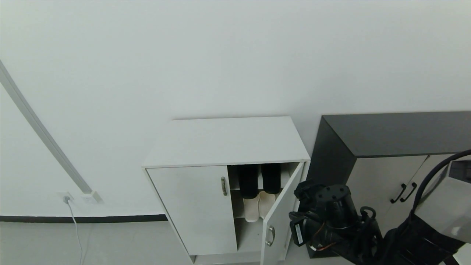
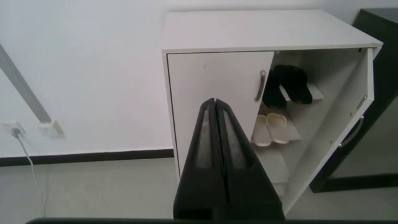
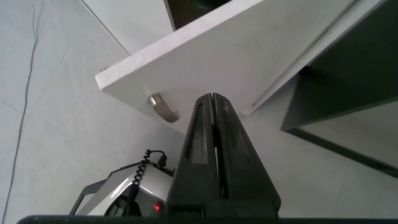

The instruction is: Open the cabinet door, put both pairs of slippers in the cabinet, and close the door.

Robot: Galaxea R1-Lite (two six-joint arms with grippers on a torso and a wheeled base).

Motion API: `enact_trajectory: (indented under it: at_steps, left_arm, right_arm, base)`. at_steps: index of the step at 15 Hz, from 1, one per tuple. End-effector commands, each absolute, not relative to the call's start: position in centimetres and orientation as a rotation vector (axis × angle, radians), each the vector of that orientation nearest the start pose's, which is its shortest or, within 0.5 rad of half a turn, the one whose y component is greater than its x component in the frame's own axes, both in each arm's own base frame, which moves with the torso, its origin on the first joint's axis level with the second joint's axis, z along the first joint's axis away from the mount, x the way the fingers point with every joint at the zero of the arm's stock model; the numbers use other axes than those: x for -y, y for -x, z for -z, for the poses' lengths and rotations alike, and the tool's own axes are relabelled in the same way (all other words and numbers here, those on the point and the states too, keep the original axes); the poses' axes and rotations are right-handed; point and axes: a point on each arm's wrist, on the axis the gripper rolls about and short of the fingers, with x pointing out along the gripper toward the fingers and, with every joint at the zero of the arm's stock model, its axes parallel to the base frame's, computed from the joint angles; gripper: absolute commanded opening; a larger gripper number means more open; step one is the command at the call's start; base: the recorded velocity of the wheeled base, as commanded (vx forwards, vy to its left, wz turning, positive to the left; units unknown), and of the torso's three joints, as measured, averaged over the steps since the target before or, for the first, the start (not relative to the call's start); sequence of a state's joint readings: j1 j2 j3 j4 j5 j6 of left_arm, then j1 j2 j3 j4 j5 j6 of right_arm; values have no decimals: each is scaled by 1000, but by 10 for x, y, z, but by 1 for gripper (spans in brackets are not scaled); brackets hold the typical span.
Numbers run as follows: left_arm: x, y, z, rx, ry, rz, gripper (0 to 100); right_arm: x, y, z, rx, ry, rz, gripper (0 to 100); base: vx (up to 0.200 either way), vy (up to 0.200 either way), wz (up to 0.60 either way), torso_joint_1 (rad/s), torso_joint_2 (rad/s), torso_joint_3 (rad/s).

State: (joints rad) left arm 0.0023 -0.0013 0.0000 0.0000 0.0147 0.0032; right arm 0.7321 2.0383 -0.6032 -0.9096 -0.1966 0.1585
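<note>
The white cabinet (image 1: 228,141) stands against the wall, its left door (image 1: 195,206) closed and its right door (image 1: 281,217) swung partly open. Inside, a black pair of slippers (image 1: 259,180) rests on the upper shelf and a white pair of slippers (image 1: 258,206) on the shelf below; the left wrist view shows the black pair (image 2: 289,84) and the white pair (image 2: 273,129) too. My right gripper (image 3: 213,96) is shut and empty, close to the open door's outer face (image 3: 249,50) near its handle (image 3: 163,107). My left gripper (image 2: 216,101) is shut and empty, some way in front of the closed door.
A dark cabinet (image 1: 397,134) with black handles (image 1: 403,193) stands right beside the white one, just behind the open door. A wall socket with a cable (image 1: 68,200) sits low on the wall at the left. Bare floor lies in front.
</note>
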Motion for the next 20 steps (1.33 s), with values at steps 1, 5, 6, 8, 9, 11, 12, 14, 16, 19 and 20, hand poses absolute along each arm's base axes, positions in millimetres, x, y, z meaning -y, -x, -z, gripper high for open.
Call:
enact_trajectory:
  at_steps: [1,5,6,8,9,11,12,14,16,19,20]
  left_arm:
    - [0,23,-75,0,-3,-18,0]
    - [0,23,-75,0,-3,-18,0]
    - [0,23,-75,0,-3,-18,0]
    - [0,23,-75,0,-3,-20,0]
    - [0,23,-75,0,-3,-20,0]
    - [0,23,-75,0,-3,-18,0]
    - [0,23,-75,0,-3,-18,0]
    - [0,23,-75,0,-5,-18,0]
    - [0,23,-75,0,-5,-18,0]
    - [0,23,-75,0,-5,-17,0]
    - [0,23,-75,0,-5,-17,0]
  right_arm:
    - [-218,-249,-38,-536,96,-479,0]
    - [-230,-267,-22,-532,97,-472,0]
    - [-234,-272,-21,-521,92,-474,0]
    - [-238,-279,-18,-515,88,-470,0]
    - [-239,-282,-15,-514,86,-468,0]
    - [-244,-288,-13,-503,80,-467,0]
    - [-248,-293,-13,-489,73,-469,0]
    - [-253,-306,-12,-465,57,-461,0]
    - [-255,-317,-10,-451,49,-448,0]
    - [-257,-327,-6,-441,41,-439,0]
    - [-258,-332,-2,-435,39,-434,0]
  base:
    - [0,0,0,0,0,0]
    - [0,0,0,0,0,0]
    - [0,0,0,0,0,0]
    - [0,0,0,0,0,0]
    - [0,0,0,0,0,0]
    - [0,0,0,0,0,0]
    - [0,0,0,0,0,0]
    - [0,0,0,0,0,0]
    - [0,0,0,0,0,0]
    - [0,0,0,0,0,0]
    - [0,0,0,0,0,0]
